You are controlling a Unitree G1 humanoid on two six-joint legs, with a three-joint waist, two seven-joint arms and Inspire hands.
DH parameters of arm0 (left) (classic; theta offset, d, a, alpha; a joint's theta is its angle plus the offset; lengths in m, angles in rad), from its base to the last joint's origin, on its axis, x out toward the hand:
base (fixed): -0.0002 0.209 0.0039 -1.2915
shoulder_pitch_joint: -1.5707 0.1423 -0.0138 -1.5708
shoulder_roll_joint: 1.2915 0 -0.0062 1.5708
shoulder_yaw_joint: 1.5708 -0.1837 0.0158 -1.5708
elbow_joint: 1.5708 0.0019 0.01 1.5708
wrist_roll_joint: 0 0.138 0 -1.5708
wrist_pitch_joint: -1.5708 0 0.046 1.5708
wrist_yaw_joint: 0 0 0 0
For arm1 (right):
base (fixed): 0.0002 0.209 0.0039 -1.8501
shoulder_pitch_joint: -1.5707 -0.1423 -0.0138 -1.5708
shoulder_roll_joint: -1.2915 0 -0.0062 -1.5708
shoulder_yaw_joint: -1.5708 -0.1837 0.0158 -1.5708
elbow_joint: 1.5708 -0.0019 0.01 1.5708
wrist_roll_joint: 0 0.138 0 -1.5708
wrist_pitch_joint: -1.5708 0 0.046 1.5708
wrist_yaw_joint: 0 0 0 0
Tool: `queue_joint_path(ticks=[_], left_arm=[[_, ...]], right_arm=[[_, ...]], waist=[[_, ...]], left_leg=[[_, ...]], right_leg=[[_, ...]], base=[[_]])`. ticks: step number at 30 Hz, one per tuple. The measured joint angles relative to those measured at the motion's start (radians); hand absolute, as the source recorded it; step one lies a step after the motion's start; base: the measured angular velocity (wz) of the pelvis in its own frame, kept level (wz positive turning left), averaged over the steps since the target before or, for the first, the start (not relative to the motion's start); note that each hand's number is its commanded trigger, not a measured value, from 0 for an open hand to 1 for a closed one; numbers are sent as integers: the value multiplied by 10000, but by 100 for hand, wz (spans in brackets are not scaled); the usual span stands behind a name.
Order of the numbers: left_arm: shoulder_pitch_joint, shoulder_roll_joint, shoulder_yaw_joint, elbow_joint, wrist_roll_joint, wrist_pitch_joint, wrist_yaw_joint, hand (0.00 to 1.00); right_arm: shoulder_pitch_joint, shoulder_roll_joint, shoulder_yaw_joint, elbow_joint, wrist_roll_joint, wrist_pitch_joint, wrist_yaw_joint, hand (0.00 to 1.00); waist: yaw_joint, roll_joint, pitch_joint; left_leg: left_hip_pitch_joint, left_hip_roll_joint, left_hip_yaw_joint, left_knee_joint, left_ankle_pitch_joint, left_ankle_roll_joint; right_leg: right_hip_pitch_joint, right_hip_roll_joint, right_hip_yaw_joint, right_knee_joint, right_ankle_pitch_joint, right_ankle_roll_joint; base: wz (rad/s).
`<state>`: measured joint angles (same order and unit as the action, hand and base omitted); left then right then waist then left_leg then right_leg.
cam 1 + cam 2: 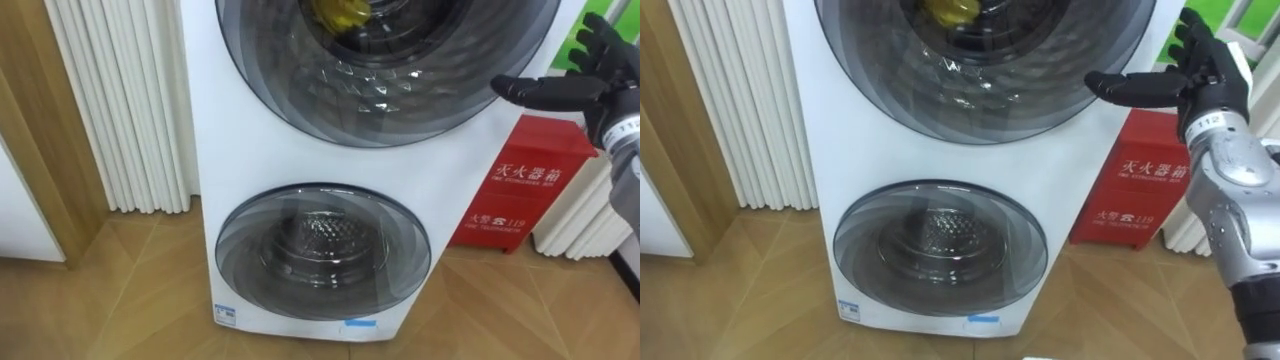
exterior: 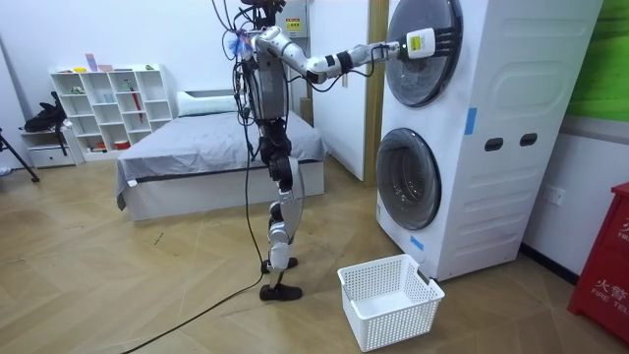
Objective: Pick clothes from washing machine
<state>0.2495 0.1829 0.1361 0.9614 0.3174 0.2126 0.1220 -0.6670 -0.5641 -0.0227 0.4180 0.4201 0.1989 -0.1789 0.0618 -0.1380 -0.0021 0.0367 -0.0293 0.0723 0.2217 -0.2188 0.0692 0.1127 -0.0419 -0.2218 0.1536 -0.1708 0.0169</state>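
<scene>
A white stacked washing machine (image 1: 250,150) fills the view, with two round dark glass doors, both closed. Behind the upper door (image 1: 400,90) lies a yellow piece of clothing (image 1: 340,12), at the top edge of the view. My right hand (image 1: 585,85) is raised beside the right rim of that door, open, thumb pointing toward the glass and holding nothing. In the room view I stand facing the machine with this arm stretched out, the hand (image 2: 398,46) at the upper door (image 2: 425,49). The drum behind the lower door (image 1: 322,250) shows bare metal.
A white laundry basket (image 2: 388,300) sits on the wooden floor before the machine, to my right. A red fire-equipment box (image 1: 515,185) stands right of the machine, a white pleated curtain (image 1: 120,100) left of it. A bed (image 2: 197,147) is behind me.
</scene>
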Motion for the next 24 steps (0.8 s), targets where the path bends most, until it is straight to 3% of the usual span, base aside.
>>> queue_joint_path(ticks=[24], left_arm=[[104,143,1,-208,1,10,64,0]], right_arm=[[-251,-2,39,100,-153,0,296,0]], waist=[[273,-67,5]], left_leg=[[-55,-7,-139,11,1,-1]], right_leg=[[10,12,-73,-22,0,0]], base=[[1]])
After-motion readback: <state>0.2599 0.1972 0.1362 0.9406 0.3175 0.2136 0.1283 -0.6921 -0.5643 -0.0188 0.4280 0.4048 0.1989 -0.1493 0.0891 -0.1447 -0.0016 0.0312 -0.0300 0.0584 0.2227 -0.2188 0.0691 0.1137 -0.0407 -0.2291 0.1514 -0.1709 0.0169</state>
